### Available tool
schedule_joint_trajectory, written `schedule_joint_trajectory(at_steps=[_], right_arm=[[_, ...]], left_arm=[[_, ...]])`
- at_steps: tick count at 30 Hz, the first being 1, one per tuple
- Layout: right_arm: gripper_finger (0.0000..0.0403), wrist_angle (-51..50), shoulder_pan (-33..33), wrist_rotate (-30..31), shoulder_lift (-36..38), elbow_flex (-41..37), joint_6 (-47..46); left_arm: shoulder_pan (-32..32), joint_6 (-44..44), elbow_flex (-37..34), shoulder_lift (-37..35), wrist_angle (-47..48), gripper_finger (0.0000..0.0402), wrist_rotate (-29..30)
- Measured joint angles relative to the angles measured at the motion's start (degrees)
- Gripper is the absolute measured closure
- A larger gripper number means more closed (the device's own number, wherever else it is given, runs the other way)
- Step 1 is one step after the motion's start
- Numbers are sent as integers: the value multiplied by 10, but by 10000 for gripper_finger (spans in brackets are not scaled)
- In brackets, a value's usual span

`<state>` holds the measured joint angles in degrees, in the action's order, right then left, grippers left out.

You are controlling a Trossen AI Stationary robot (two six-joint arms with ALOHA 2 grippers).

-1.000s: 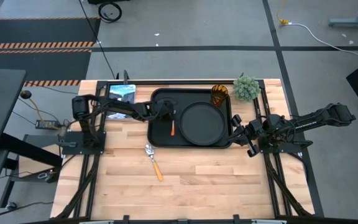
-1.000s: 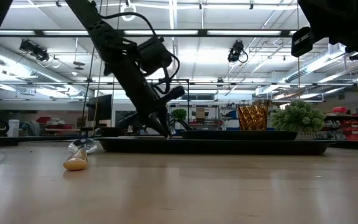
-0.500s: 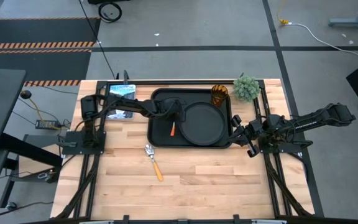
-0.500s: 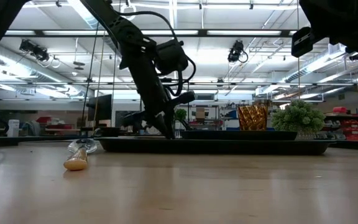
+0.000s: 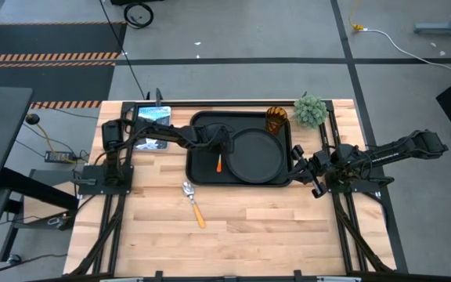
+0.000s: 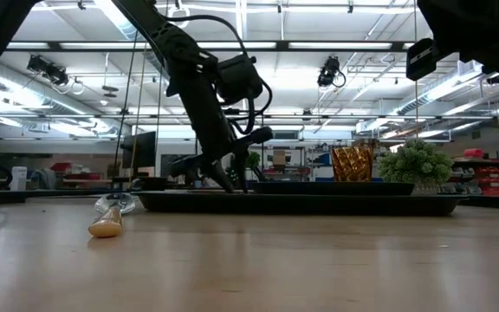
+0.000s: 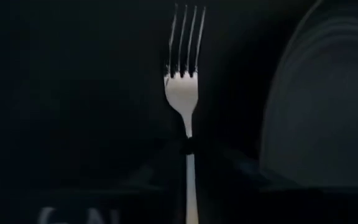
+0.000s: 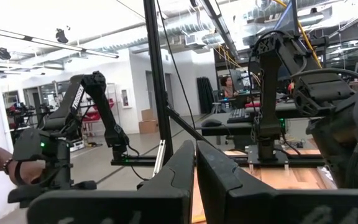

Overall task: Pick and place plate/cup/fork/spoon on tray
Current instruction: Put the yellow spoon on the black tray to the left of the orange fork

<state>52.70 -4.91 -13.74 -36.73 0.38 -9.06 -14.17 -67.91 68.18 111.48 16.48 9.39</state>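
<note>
The black tray (image 5: 202, 166) lies at the table's far middle. On it lies the round black plate (image 5: 254, 154), with the amber cup (image 5: 276, 120) at the tray's far right corner. My left gripper (image 5: 221, 146) reaches down into the tray, left of the plate, and is letting go of the fork (image 7: 184, 87), whose orange handle (image 5: 218, 164) sticks out toward the near edge. The spoon (image 5: 194, 202) lies on the bare table in front of the tray. My right gripper (image 5: 308, 168) waits, shut and empty, beside the tray's right rim. My left gripper is releasing the fork from between its two fingers at the thin neck below the tines (image 7: 189, 154). The fingers come slanting down from the table's left. The tines (image 7: 186, 37) point away past the fingertips, beside the plate's rim (image 7: 278, 112). The tray's rim hides whether the fork rests on the tray floor.
A small green potted plant (image 5: 310, 110) stands beside the cup at the far right. A blue-white card (image 5: 153, 117) lies at the far left. Bare wood lies in front of the tray around the spoon (image 6: 109, 217).
My left arm has swung toward the table's right and now stands steeper over the tray. Its fingertips and the fork have stayed nearly where they were, left of the plate.
</note>
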Motion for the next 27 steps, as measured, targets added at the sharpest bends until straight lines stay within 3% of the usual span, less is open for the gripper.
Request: schedule_joint_trajectory(at_steps=[5,12,18,27], right_arm=[[380,0,0,0,0,0,0],[380,0,0,0,0,0,1],[380,0,0,0,0,0,0],[380,-1,0,1,0,0,0]], left_arm=[[1,31,8,-20,51,273,-5],[46,17,44,-61,196,287,8],[128,-47,52,-65,209,298,-21],[266,-198,52,-64,212,299,10]])
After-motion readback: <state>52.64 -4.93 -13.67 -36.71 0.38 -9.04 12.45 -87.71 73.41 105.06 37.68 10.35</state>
